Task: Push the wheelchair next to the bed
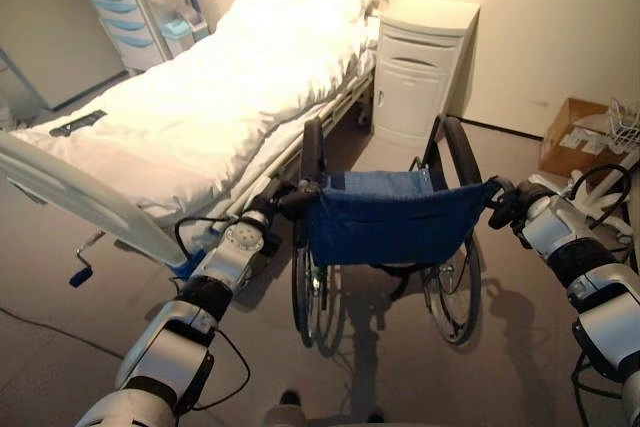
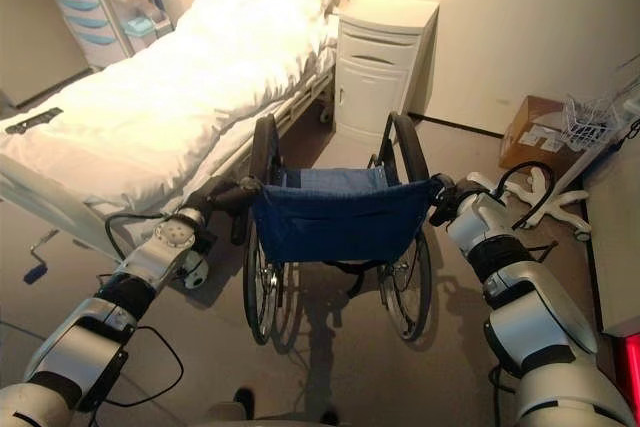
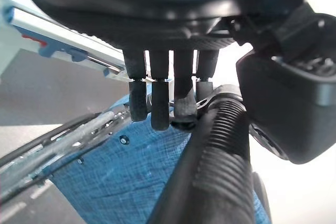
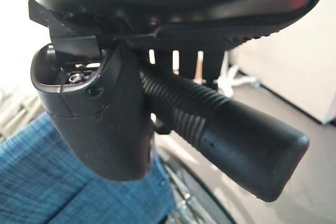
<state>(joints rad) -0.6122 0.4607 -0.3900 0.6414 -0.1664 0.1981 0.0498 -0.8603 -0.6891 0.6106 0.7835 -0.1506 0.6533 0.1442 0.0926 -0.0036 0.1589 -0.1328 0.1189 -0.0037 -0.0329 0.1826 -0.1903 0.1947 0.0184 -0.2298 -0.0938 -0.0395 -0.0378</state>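
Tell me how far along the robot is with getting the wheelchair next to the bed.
Done: both hands are on the push handles, the left hand and right hand each curled round a ribbed grip.

In hand: the wheelchair stands facing the white cabinet, its left wheel near the bed frame.

Left: it sits near the bed's lower half, so it probably needs a further push forward alongside the mattress.
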